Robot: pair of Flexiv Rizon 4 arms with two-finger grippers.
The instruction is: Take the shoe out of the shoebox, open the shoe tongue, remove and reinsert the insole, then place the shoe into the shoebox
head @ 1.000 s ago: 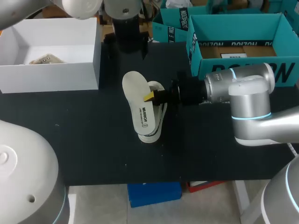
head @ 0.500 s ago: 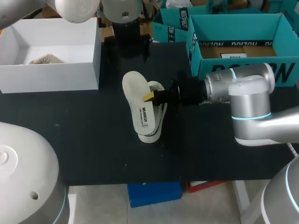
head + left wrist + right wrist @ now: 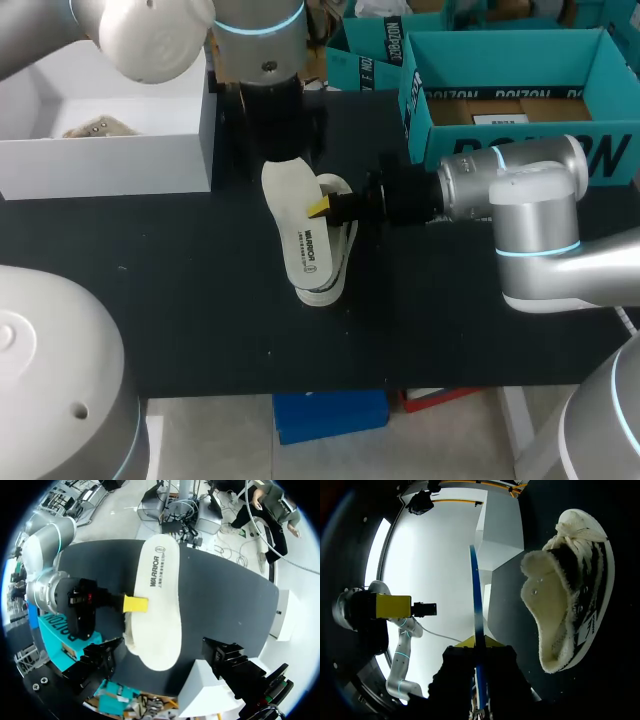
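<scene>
**A:** Jaws first. What are the right jaws doing?
**B:** They are closed thin on the insole [image 3: 300, 235], pinching its right edge about mid-length. In the right wrist view it runs edge-on between them.
**A:** And the left jaws?
**B:** They are spread wide and holding nothing, hanging over the insole's far end.
**A:** Where is the shoe [image 3: 575, 595]?
**B:** It lies near the middle of the surface [image 3: 200, 300], just under and beside the insole, which is out of it. I cannot tell if they touch. Both long axes run from far edge to near edge, nearly parallel, and the shoe's mouth faces up.
**A:** So how does the insole go back in?
**B:** I'd judge the left arm does it, taking the insole from the right jaws to angle it into that mouth. The left jaws are still well above the shoe.
**A:** What about the boxes?
**B:** The white shoebox [image 3: 110, 165] sits at the far left corner with something pale beige inside that I cannot identify. A teal box [image 3: 500, 150] at the far right holds brown cardboard.
</scene>
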